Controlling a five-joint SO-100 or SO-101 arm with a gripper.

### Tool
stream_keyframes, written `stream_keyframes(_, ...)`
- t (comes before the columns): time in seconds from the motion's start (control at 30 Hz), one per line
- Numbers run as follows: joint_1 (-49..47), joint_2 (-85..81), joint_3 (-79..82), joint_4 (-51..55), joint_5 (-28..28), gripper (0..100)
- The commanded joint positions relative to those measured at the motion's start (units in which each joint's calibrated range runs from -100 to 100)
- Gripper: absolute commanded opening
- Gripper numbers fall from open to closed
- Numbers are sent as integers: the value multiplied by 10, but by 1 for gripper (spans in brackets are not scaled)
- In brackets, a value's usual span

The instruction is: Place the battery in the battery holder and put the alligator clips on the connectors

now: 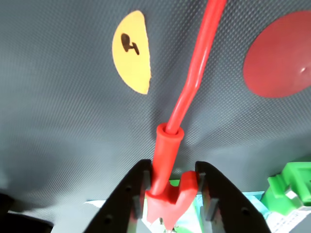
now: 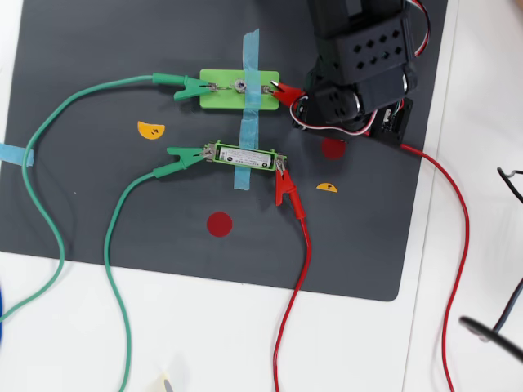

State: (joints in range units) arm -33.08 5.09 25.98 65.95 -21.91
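Note:
In the wrist view my gripper [image 1: 172,171] is shut on a red alligator clip [image 1: 165,194], whose red wire [image 1: 194,82] runs up the picture. In the overhead view this red clip [image 2: 285,93] sits at the right end of the light-green block [image 2: 216,96], at my gripper [image 2: 297,98]. The white battery [image 2: 245,157] lies in the bright-green battery holder [image 2: 214,151] under blue tape [image 2: 243,175]. A second red clip [image 2: 284,186] grips the holder's right connector, and a green clip [image 2: 184,157] grips its left one. Another green clip [image 2: 178,86] is on the block's left end.
The dark mat [image 2: 98,204] carries orange half-round stickers [image 2: 149,129] [image 2: 327,188] and red dots [image 2: 219,223] [image 2: 333,149]. Green and red wires trail off the mat onto the white table [image 2: 204,335]. In the wrist view a bright-green piece [image 1: 291,187] sits at the lower right.

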Motion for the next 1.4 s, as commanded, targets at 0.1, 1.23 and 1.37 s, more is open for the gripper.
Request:
stream_keyframes(0.1,12,-2,-29,1,-2,1)
stream_keyframes(1.23,31,3,-30,2,-34,5)
stream_keyframes(1.37,31,5,-28,2,-35,15)
